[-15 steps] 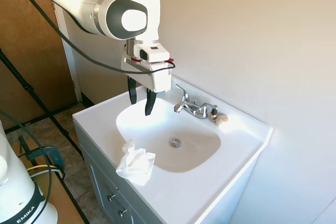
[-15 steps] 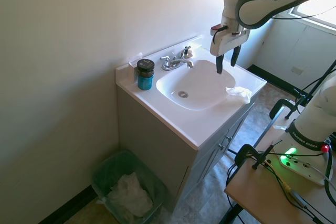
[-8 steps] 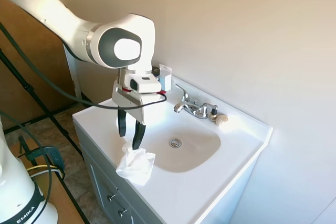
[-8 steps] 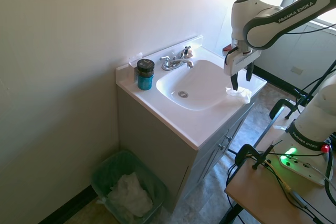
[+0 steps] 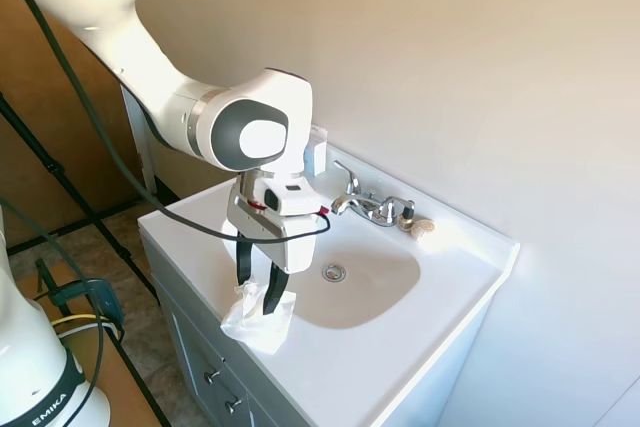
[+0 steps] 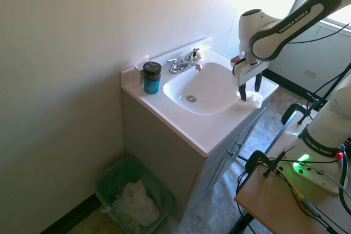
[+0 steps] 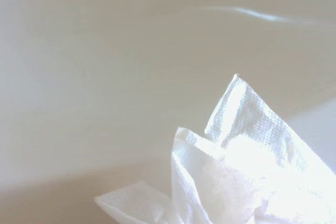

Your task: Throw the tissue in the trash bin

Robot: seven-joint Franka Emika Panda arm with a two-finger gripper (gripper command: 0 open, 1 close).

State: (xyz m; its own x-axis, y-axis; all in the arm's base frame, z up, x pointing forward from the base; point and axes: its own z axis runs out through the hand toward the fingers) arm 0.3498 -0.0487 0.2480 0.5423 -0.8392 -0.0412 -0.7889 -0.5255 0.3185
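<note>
On the white vanity's front rim, the crumpled white paper tissue [image 5: 258, 321] lies between the gripper's [image 5: 258, 294] parted fingers, not visibly clamped; a green-lined trash bin [image 6: 133, 200] sits on the floor beside the cabinet, chrome faucet [image 6: 182, 64] and blue jar [image 6: 152, 78] behind the basin.

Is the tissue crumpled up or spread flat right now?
Crumpled. The tissue sits bunched on the sink counter at the basin's front edge, with folds and peaks sticking up; the gripper has its jaws open around its top.

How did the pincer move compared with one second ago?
Yes: the pincer came down from above the sink basin to the tissue on the counter's front edge, fingers open astride it.
</note>
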